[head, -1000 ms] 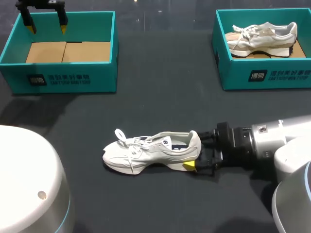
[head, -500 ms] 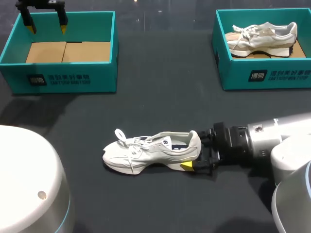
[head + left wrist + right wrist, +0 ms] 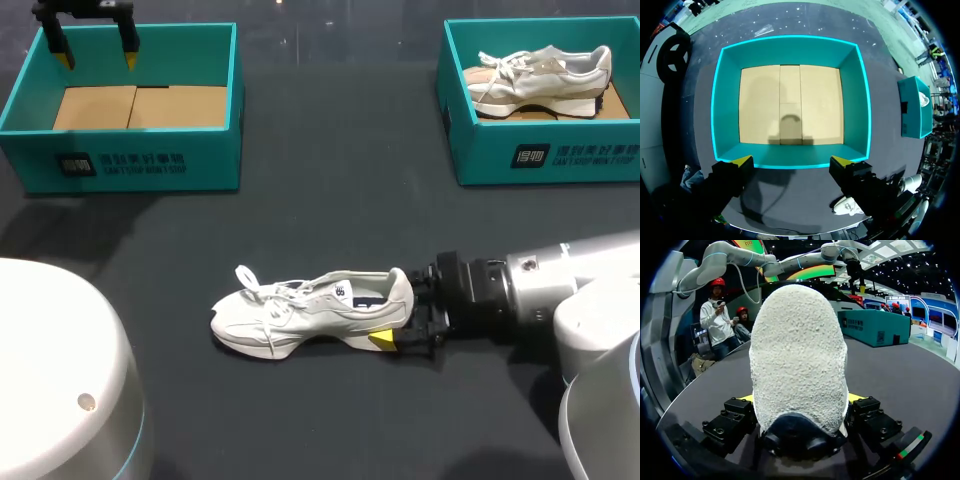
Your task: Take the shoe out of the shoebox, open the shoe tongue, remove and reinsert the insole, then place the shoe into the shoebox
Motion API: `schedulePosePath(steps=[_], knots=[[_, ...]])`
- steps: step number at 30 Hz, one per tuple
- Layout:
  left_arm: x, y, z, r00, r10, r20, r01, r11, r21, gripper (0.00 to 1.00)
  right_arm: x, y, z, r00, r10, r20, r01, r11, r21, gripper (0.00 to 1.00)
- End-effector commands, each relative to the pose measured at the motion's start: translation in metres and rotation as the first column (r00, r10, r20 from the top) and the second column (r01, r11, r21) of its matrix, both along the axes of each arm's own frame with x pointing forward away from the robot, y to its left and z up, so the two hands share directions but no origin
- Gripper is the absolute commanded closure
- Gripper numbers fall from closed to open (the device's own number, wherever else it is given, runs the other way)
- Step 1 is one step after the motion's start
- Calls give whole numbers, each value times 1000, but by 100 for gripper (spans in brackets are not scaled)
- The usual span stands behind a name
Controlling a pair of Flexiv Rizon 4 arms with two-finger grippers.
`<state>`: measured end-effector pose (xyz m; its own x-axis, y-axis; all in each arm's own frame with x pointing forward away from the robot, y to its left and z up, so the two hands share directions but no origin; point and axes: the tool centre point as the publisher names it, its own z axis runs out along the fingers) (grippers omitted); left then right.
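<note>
a pale grey-white shoe (image 3: 315, 312) stands on its sole at lower centre of the dark table (image 3: 330, 200). its toe points left, its laces are loose, and a small white label by the tongue is too small to read. the right gripper (image 3: 395, 316) sits at the heel, fingers spread to either side of it. in its wrist view the fuzzy heel (image 3: 797, 355) fills the gap between them.

the left gripper (image 3: 95, 52) hangs at upper left over an empty teal box (image 3: 120, 160), fingers apart. dark print marks that box's front wall. another printed box (image 3: 545, 150) at upper right holds a second shoe (image 3: 540, 75).
</note>
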<state>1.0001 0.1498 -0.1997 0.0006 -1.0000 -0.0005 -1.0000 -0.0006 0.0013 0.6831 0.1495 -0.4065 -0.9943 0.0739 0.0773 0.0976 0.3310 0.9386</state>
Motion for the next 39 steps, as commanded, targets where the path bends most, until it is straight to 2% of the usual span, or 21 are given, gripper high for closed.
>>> schedulePosePath(steps=[1,12,19,30,34,39], knots=[[0,0,0,1000,0,0,0,1000,0,0,1,3,0,1000,1,1,-1,1000,0,100],[0,0,0,1000,0,0,0,1000,0,0,1,3,0,1000,1,1,-1,1000,0,100],[-44,-36,8,997,75,-7,-75,997,-27,0,1,3,0,1000,1,1,-1,1000,0,100],[-115,-105,18,999,-25,24,25,1000,1,0,1,3,0,1000,1,1,-1,1000,0,100],[-129,-128,24,999,-34,10,34,999,-9,0,1,3,0,1000,1,1,-1,1000,0,100],[-129,-128,24,999,-34,10,34,999,-9,0,1,3,0,1000,1,1,-1,1000,0,100]])
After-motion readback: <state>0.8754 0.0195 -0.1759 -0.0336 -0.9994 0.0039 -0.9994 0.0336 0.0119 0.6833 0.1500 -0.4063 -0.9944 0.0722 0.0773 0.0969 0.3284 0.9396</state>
